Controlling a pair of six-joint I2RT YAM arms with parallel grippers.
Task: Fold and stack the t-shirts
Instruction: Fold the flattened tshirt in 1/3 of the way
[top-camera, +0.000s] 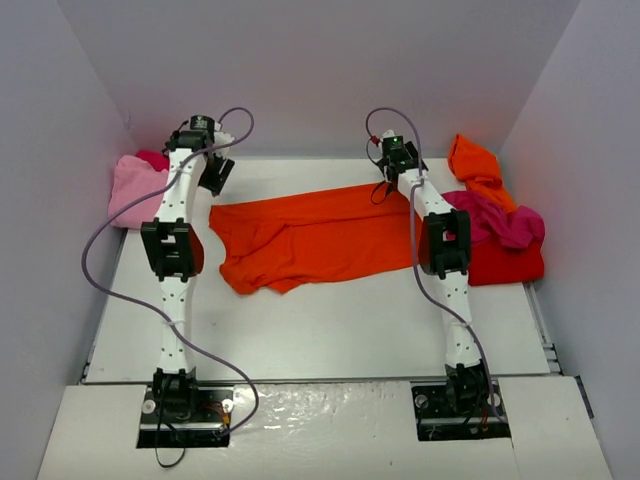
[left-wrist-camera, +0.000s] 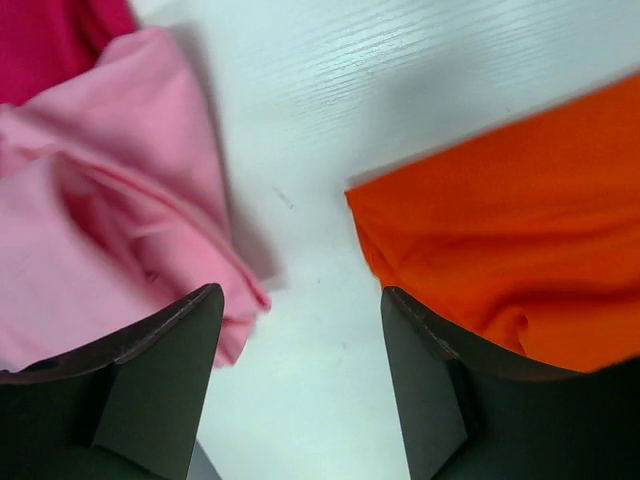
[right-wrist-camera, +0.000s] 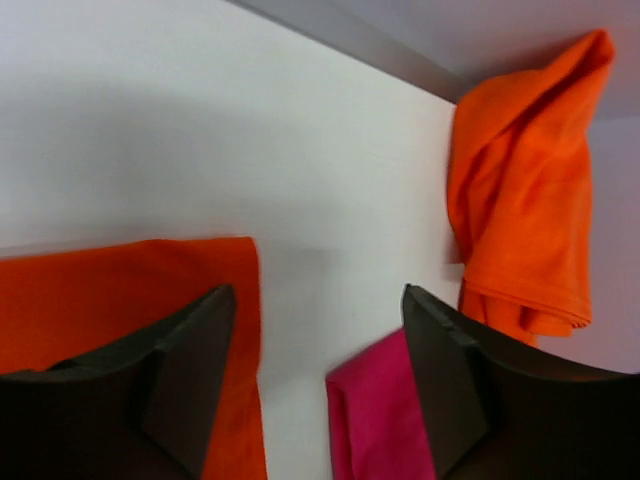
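While both arms reach out from their bases at the near edge, the table (top-camera: 330, 325) carries six pieces of cloth.

Arms, two: left arm (top-camera: 172, 250), right arm (top-camera: 445, 245). Grippers, two.

T-shirts, near to far:
1. red-orange t-shirt (top-camera: 310, 240), one, spread wide and rumpled across the middle, between the arms.
2. red t-shirt (top-camera: 508, 263), one, flat at the right edge.
3. magenta t-shirt (top-camera: 497, 222), one, bunched on top of the red one.
4. light pink t-shirt (top-camera: 133, 192), one, heaped at the far left.
5. darker pink cloth (top-camera: 153, 158), one, touching behind the light pink heap.
6. bright orange t-shirt (top-camera: 475, 163), one, in the far right corner.

The left gripper (top-camera: 215, 172) has its jaws apart and empty, above the spread shirt's far-left corner. The right gripper (top-camera: 385, 185) has its jaws apart and empty, above the far-right corner.

Only the overhead view shows the red t-shirt and the whole layout. Only the left wrist view shows the bare strip of table parting the spread shirt's corner from the light pink heap. The overhead view and the right wrist view both show the bright orange t-shirt draped up against the wall.

Surface: white, with fine grain showing up close. Room: pale grey walls (top-camera: 300, 70) on three sides.
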